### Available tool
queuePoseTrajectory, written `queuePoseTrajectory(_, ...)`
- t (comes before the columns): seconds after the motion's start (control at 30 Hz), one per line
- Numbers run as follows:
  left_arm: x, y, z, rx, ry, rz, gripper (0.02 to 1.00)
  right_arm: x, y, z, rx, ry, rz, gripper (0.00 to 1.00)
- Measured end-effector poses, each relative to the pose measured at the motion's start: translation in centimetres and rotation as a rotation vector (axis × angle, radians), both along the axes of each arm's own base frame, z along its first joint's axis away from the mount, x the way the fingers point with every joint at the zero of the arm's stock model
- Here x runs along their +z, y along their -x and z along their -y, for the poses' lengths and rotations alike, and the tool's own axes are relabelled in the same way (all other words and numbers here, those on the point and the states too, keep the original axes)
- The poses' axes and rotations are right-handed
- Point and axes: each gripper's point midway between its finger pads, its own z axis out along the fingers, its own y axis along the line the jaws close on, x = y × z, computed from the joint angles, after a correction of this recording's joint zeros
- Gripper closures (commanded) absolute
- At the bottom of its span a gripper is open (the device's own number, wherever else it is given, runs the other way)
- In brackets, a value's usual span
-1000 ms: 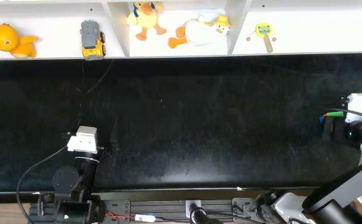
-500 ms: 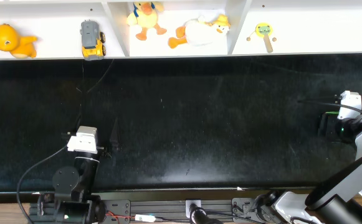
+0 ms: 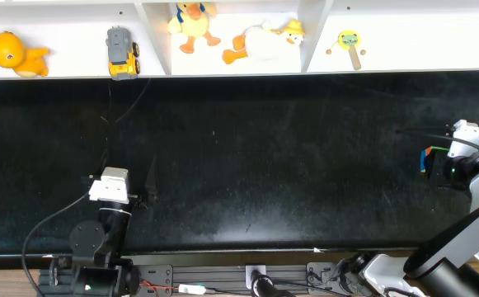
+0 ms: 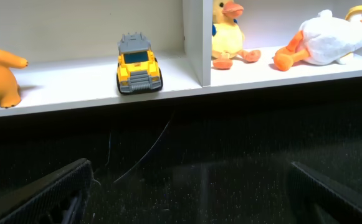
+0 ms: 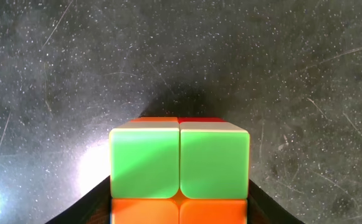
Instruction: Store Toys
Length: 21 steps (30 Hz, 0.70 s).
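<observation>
A small puzzle cube (image 5: 179,165) with green, orange and red faces sits between the dark fingers of my right gripper (image 5: 179,190), which is shut on it just above the black table. From above, the cube (image 3: 428,160) and the right gripper (image 3: 435,163) are near the table's right edge. My left gripper (image 3: 117,175) is held well above the table at the left front, open with nothing in it (image 4: 193,199), and faces the white shelf (image 3: 223,69).
The shelf's compartments along the back hold an orange duck (image 3: 15,53), a yellow truck (image 3: 122,52), a yellow plush duck (image 3: 193,23), a white plush duck (image 3: 264,41) and a green rattle (image 3: 350,43). The black table top (image 3: 272,157) lies between.
My right gripper has shifted slightly to the left and turned with the cube, so blue and orange faces now show from above. The left arm has not moved.
</observation>
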Motion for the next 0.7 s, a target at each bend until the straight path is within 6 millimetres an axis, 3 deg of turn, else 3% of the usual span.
queuePoseTrajectory(0.17, 0.0, 0.0, 0.0, 0.0, 0.0, 0.0, 0.02, 0.4, -1.1, -0.9, -0.007, -0.016, 0.004, 0.527)
queuePoseTrajectory(0.3, 0.0, 0.0, 0.0, 0.0, 0.0, 0.0, 0.02, 2.1, -2.8, -1.3, -0.008, -0.015, 0.029, 0.542)
queuePoseTrajectory(0.7, 0.0, 0.0, 0.0, 0.0, 0.0, 0.0, 0.02, 10.9, -9.9, -1.0, -0.022, 0.047, 0.222, 0.524)
